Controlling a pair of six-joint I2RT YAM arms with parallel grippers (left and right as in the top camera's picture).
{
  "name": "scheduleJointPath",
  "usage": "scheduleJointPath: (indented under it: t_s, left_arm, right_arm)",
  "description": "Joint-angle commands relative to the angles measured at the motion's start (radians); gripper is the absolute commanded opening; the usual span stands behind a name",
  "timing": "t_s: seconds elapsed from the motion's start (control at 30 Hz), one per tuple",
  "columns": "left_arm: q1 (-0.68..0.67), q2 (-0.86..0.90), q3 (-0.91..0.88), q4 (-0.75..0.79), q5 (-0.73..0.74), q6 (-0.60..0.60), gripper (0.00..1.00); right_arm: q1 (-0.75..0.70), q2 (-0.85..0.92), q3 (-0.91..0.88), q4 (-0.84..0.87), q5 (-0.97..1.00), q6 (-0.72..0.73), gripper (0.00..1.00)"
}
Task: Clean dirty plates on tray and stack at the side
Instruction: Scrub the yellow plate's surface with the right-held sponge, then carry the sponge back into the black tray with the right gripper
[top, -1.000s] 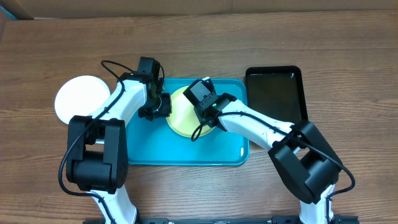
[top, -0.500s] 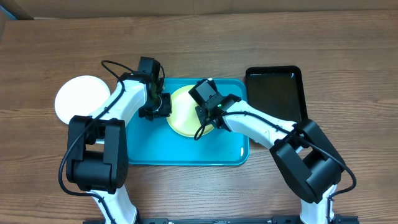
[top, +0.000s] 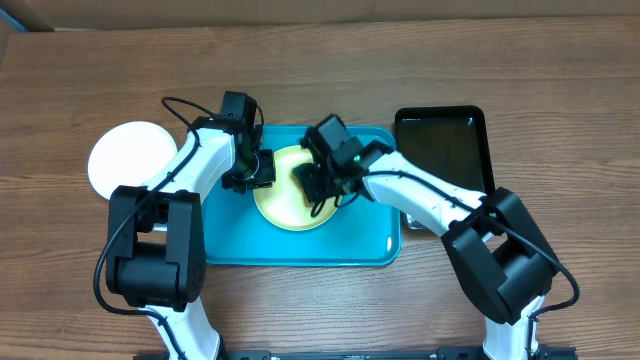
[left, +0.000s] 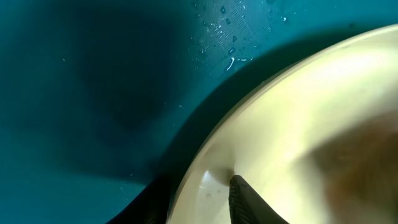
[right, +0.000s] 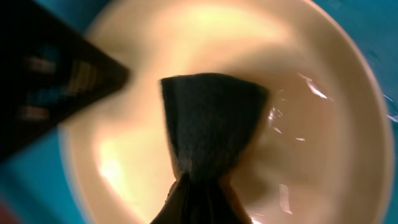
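While the yellow-green plate (top: 278, 207) sat inside the turquoise tray (top: 300, 248), up toward the far-middle part of it, both arms were on it at once. The left claw (top: 262, 180) had the plate's left rim between its fingers, not yet gripped: only partly closed, with one finger (left: 245, 199) on the top face and the other just outside the edge. A dark shadow ran under that side of the plate. The right claw (top: 312, 186) was clamped fully down on a dark pad (right: 211, 118), and the pad was fanned out flat against the plate's inner face, near the middle. There were wet glints on the plate beside the pad, and a few water droplets (left: 231, 60) on the tray floor just past the rim. The left wrist view showed a brownish patch toward the plate's middle, too blurry to call.

Further out, a white plate (top: 130, 160) lay on the bare table (top: 100, 70) left of the tray, not touching it. A glossy black tray (top: 440, 150) sat just beside the turquoise one's far right end.
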Motion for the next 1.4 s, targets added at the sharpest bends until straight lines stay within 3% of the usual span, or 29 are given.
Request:
scheduleJointPath:
  t_s: [0.0, 0.33, 0.57, 0.7, 0.9, 0.97, 1.03, 1.13, 1.2, 1.27, 1.37]
  left_arm:
    - [-0.002, 0.016, -0.002, 0.000, 0.011, 0.005, 0.33]
    - [-0.002, 0.016, -0.002, 0.000, 0.011, 0.005, 0.34]
    - [-0.002, 0.016, -0.002, -0.001, 0.011, 0.005, 0.35]
    - [-0.002, 0.016, -0.002, -0.012, 0.012, 0.005, 0.35]
    - [-0.002, 0.016, -0.002, -0.019, 0.011, 0.006, 0.37]
    - [-0.002, 0.016, -0.002, -0.019, 0.008, 0.009, 0.40]
    - [-0.002, 0.016, -0.002, -0.027, 0.008, 0.009, 0.41]
    - [-0.002, 0.016, -0.002, -0.041, 0.008, 0.009, 0.39]
    - [-0.002, 0.016, -0.002, -0.045, 0.007, 0.014, 0.36]
    - [-0.002, 0.016, -0.001, -0.051, 0.008, 0.013, 0.29]
    - [-0.001, 0.016, 0.008, -0.074, 0.012, 0.013, 0.06]
  right_arm:
    - [-0.060, -0.102, 0.109, 0.001, -0.219, -0.010, 0.04]
    - [-0.340, -0.291, 0.149, -0.260, -0.199, -0.059, 0.04]
    - [-0.550, -0.296, 0.093, -0.483, 0.058, -0.060, 0.04]
    - [-0.591, -0.295, -0.032, -0.448, 0.138, -0.060, 0.04]
    - [-0.588, -0.295, -0.234, -0.243, 0.143, -0.059, 0.08]
    - [-0.588, -0.295, -0.278, -0.189, 0.163, -0.057, 0.16]
    - [-0.592, -0.295, -0.291, -0.169, 0.188, -0.056, 0.32]
    - [-0.603, -0.298, -0.257, -0.188, 0.182, -0.055, 0.38]
    - [-0.615, -0.299, -0.207, -0.233, 0.163, -0.056, 0.51]
    - [-0.632, -0.299, -0.124, -0.308, 0.170, -0.056, 0.68]
    - [-0.678, -0.299, -0.001, -0.409, 0.176, -0.056, 0.93]
